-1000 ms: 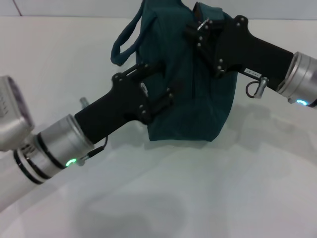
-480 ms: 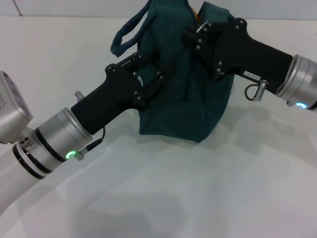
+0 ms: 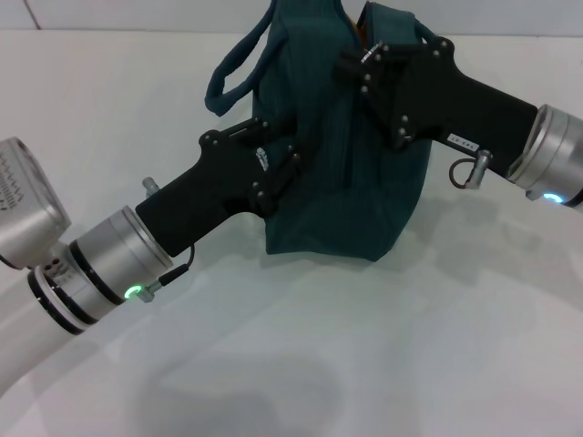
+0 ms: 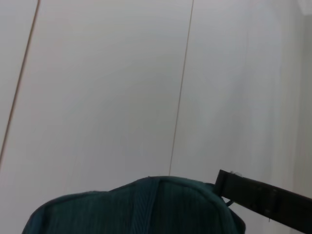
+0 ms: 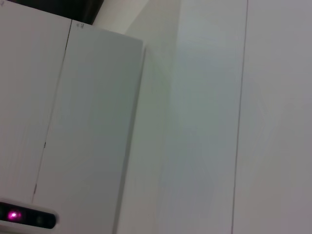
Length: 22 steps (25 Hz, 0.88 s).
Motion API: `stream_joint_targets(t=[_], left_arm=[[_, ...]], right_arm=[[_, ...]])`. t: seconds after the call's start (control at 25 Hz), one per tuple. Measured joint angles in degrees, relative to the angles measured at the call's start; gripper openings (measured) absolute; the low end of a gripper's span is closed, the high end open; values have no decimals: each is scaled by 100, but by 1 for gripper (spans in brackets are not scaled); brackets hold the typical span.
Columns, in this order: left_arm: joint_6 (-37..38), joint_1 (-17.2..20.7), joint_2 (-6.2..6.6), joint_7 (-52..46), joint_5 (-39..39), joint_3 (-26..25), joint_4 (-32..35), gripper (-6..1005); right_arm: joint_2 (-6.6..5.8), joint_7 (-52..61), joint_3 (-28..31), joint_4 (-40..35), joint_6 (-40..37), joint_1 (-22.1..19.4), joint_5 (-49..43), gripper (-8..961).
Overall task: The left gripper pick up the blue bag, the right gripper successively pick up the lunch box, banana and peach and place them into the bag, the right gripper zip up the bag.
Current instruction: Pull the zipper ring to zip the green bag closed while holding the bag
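The blue bag (image 3: 355,173) stands upright on the white table, one handle (image 3: 232,68) looping out to its left. My left gripper (image 3: 278,168) presses into the bag's left side and is closing on the fabric there. My right gripper (image 3: 357,62) sits at the bag's top edge, by the zip line. In the left wrist view the bag's top (image 4: 136,204) fills the lower part, with a black piece of the right gripper (image 4: 265,199) beside it. A thin orange sliver (image 3: 365,34) shows in the bag's mouth. The lunch box, banana and peach are out of view.
The white table (image 3: 364,364) spreads in front of the bag and to both sides. The right wrist view shows pale wall panels, a cabinet edge (image 5: 131,122) and a dark device with a pink light.
The bag and my left gripper swung left, then came back slightly right. My right gripper stayed nearly in place at the bag's top. The metal zip ring seen one second ago no longer shows.
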Motion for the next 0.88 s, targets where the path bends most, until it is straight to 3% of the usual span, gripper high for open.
stream_joint_targets(t=[0.44, 0.88], left_arm=[[-325, 5, 0, 139, -52, -29, 10, 286], [-446, 179, 0, 598, -77, -33, 46, 105]], right_arm=[[0, 2, -350, 9, 5, -49, 319, 37], [1, 84, -390, 21, 9, -146, 380, 37]])
